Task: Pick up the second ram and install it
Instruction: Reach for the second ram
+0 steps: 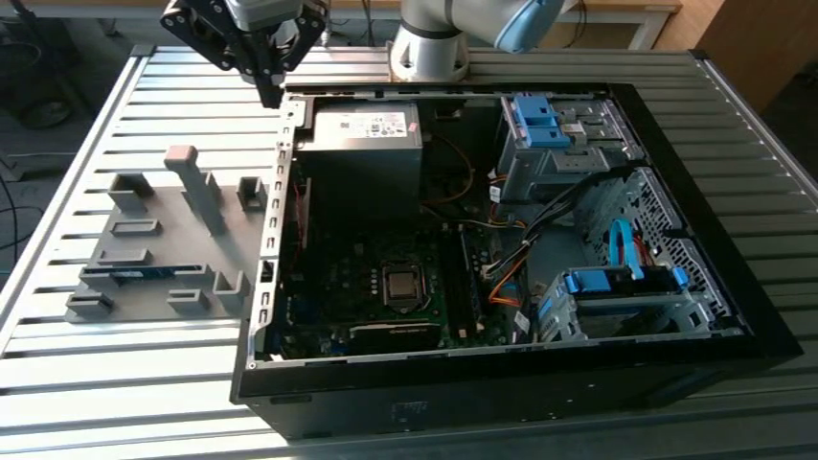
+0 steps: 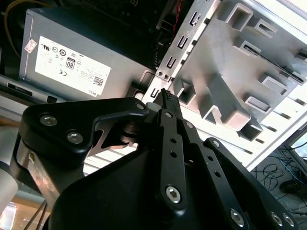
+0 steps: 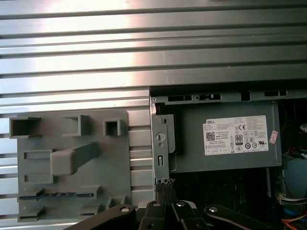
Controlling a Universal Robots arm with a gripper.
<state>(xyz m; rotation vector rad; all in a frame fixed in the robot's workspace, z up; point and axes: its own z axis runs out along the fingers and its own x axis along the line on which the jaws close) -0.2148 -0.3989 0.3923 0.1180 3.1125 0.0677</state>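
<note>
Both my fingers [image 2: 170, 139] are pressed together on nothing; my gripper [image 1: 268, 91] hangs at the exterior view's upper left, over the case [image 1: 511, 383] corner. The second ram [image 1: 141, 273] sits in the grey holder [image 1: 192, 244], lower left.

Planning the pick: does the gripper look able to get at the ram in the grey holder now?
Probably yes: the ram lies exposed in the holder, with nothing over it. The gripper hangs apart from it, above the case edge.
</note>
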